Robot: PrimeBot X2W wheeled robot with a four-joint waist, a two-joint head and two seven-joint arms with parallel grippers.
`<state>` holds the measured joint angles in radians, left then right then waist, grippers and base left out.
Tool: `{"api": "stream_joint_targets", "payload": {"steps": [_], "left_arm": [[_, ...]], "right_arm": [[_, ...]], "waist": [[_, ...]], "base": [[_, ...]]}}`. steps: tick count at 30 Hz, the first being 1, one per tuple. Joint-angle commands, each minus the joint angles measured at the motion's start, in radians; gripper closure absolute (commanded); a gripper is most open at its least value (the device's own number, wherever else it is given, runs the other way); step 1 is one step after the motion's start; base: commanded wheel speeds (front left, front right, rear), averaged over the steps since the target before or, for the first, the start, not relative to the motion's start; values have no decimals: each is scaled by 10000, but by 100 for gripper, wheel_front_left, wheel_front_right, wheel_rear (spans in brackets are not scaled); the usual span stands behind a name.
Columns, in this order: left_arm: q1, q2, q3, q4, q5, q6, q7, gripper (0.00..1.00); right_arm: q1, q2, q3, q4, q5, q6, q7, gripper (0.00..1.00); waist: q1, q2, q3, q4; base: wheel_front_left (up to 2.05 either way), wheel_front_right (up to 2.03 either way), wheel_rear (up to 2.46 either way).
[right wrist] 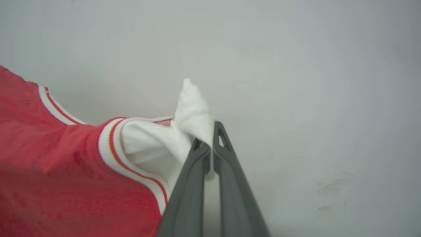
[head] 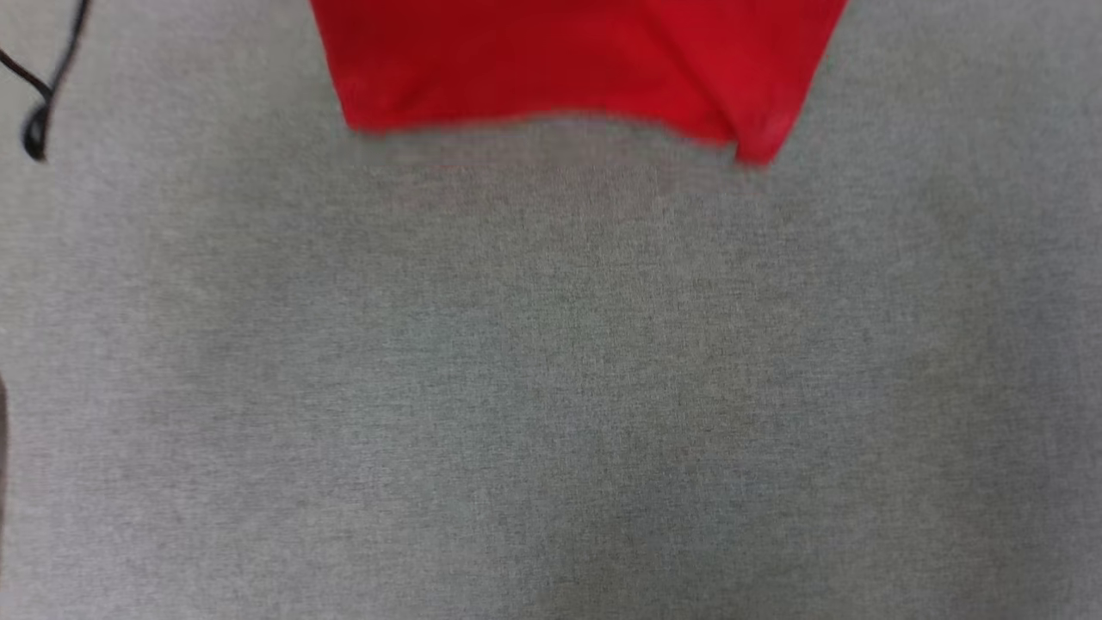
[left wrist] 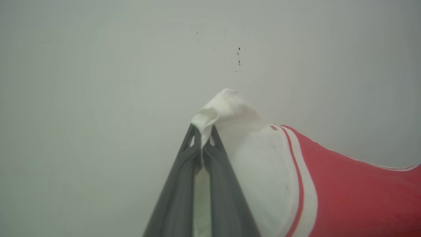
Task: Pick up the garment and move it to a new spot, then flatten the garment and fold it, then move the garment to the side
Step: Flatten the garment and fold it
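Note:
The garment (head: pixel 568 60), a bright red jersey, hangs down from the top edge of the head view, its lower hem above the grey cloth surface (head: pixel 551 387). In the left wrist view my left gripper (left wrist: pixel 203 130) is shut on a bunched white sleeve panel of the garment (left wrist: pixel 260 154), with red-white striped trim and red fabric stretching off to the right. My right gripper (right wrist: pixel 209 133) is likewise shut on the other white sleeve panel of the garment (right wrist: pixel 148 144), and the red body spreads to the left.
A black cable (head: pixel 47 86) loops at the top left of the grey cloth surface. Both wrist views look toward a plain pale wall (left wrist: pixel 98 82); a few small dark specks (left wrist: pixel 238 56) mark it.

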<state>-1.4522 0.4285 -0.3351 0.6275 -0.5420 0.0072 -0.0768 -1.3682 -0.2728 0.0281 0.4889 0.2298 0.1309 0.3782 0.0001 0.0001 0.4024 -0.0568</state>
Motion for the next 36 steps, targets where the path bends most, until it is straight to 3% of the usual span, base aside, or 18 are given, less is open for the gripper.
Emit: {"api": "stream_joint_targets", "payload": {"steps": [1,9,22,31,36], "left_arm": [[-449,54,-12,211,109,-88,-207,100],[-1964,124,-211,736,435,-393,-778,100],[-961,-542,-249,2390,-114,-866,-1538,100],[1487,-899,103,2748,-693,-1193,-1883,100],[4046,-1053,878,1732,-940,-1250,-1892,100]], "right_arm": [[-565,105,6,227,-97,-3,-344,100],[-2626,231,330,1326,-358,-3,-1398,100],[-2308,661,1234,3319,274,-3,-2358,100],[-23,511,2113,3767,1470,-3,-3292,100],[2274,255,2710,3256,2320,-3,-3533,100]], "waist": [[-1,-1,421,-111],[-1,-1,1380,-139],[-1,-1,2093,44],[-1,-1,1006,173],[-1,-1,-43,213]], "base": [[0,0,0],[0,0,0],[0,0,0],[0,0,0],[0,0,0]]}}
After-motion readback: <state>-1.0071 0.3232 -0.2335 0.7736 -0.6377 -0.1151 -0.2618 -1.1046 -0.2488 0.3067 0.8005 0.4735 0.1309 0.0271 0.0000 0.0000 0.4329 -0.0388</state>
